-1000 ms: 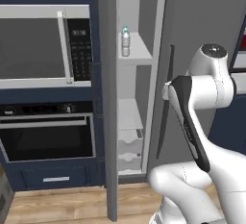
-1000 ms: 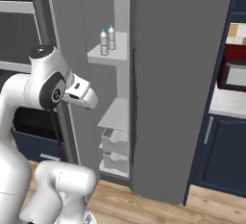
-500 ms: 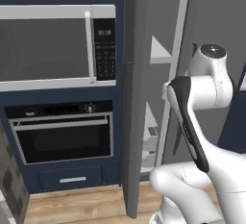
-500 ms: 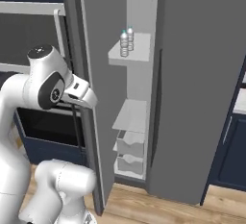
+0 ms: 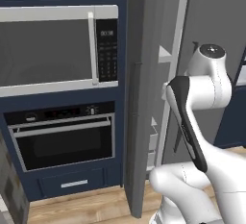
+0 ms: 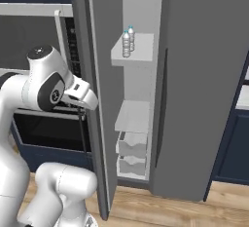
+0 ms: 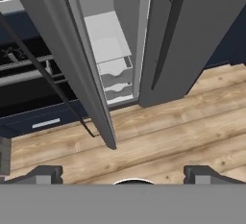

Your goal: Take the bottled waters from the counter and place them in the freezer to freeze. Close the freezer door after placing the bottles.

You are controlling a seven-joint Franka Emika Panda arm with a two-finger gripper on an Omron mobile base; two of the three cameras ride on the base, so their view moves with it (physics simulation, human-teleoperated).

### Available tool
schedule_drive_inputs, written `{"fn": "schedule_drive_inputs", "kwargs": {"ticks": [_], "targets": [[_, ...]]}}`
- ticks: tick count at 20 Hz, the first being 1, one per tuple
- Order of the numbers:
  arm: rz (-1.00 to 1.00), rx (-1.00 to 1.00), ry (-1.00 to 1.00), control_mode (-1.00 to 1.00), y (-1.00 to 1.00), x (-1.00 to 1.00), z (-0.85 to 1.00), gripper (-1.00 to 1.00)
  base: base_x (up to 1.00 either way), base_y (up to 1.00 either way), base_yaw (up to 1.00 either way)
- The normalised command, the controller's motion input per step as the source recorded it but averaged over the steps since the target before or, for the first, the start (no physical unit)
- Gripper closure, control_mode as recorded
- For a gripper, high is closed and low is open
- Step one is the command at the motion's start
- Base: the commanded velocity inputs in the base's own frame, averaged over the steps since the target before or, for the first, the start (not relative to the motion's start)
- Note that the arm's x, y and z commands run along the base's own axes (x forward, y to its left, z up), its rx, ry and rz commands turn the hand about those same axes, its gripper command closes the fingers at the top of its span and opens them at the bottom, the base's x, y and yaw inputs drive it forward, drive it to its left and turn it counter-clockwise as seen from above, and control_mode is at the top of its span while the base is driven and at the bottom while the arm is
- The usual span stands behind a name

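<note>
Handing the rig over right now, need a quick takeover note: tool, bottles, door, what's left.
Tool: open, holding nothing, looking down at the wood floor in front of the freezer.
Bottled waters: both upright, side by side on the upper freezer shelf.
Freezer door: partly open, standing edge-on to the base; its thin dark handle is on the outer face, toward the oven.
Done: both bottles are in the freezer.
Left: push the door fully shut.
</note>
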Motion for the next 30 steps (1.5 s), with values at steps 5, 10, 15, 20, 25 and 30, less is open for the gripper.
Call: {"fn": "schedule_drive_inputs", "kwargs": {"ticks": [5, 10, 15, 20, 25, 30], "targets": [[0.00, 0.00, 0.00, 1.00, 0.00, 0.00, 0.00, -1.00, 0.11, 0.22, -0.01], [0.00, 0.00, 0.00, 1.00, 0.00, 0.00, 0.00, -1.00, 0.39, 0.17, 0.00], [0.00, 0.00, 0.00, 1.00, 0.00, 0.00, 0.00, -1.00, 0.18, 0.02, 0.00], [0.00, 0.00, 0.00, 1.00, 0.00, 0.00, 0.00, -1.00, 0.01, 0.08, 0.00], [0.00, 0.00, 0.00, 1.00, 0.00, 0.00, 0.00, -1.00, 0.00, 0.00, 0.01], [-0.05, -0.08, -0.12, -1.00, 0.54, 0.00, 0.00, -1.00, 0.00, 0.00, 0.00]]}}
